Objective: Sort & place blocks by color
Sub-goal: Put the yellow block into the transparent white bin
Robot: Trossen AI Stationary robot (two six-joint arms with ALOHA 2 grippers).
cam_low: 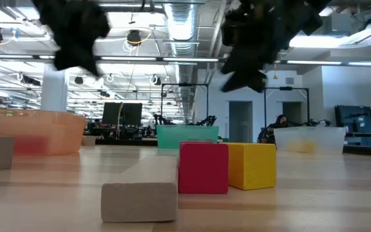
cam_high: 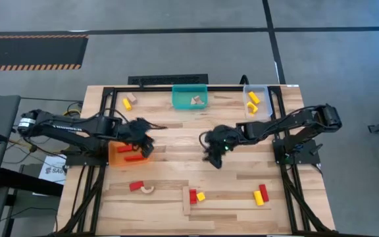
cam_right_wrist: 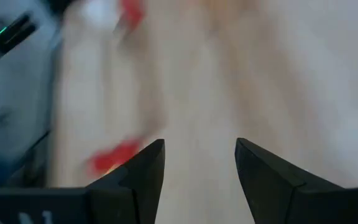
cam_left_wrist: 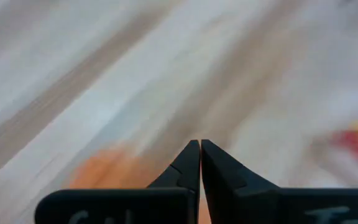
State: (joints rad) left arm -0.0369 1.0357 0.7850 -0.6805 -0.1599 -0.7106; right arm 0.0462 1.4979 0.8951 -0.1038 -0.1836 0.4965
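High view: left pincer hovers over the orange bin holding red blocks; right pincer hangs mid-desk; left wrist view: fingers pressed together, empty; right wrist view: fingers apart, empty.

Both arms are dark, jointed and slim. The left arm carries white lettering and a pale cylindrical end cap. The right arm shows a small green light near its wrist.
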